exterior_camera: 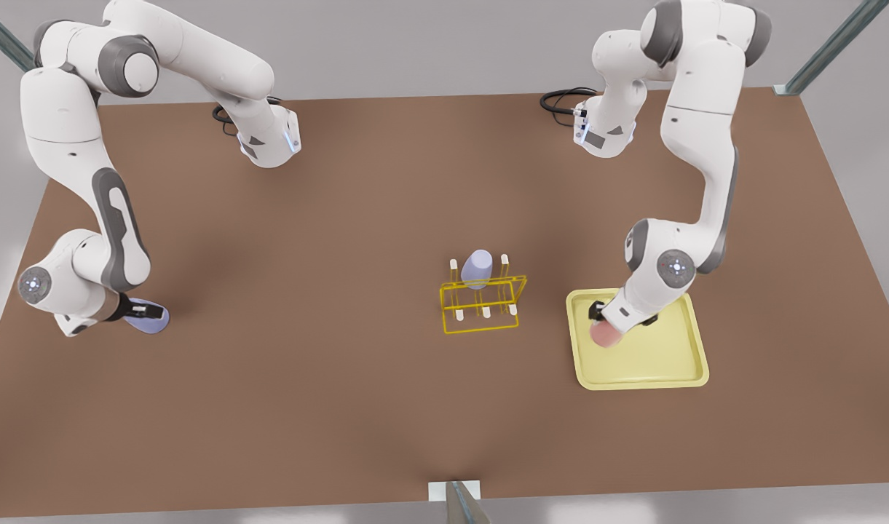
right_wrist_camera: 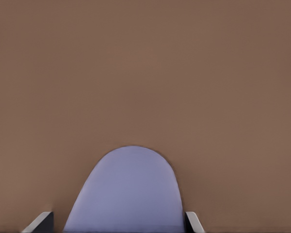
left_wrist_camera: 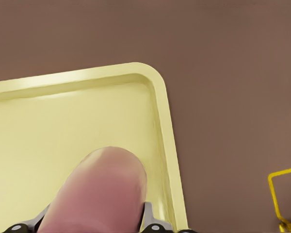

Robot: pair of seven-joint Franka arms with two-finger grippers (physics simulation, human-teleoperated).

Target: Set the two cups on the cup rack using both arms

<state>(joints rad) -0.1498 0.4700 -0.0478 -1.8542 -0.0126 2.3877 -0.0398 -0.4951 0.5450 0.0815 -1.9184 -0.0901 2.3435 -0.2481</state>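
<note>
Over pale-yellow flat tray at front view's right, I see left gripper clamped on pale pink tapered cup, fingers against its sides, cup near tray's corner. At front view's far left, right gripper holds pale lavender tapered cup low over brown table. Mid-table, small yellow wire-frame cup rack with white-tipped pegs carries second lavender cup, inverted on peg at back row.
</note>
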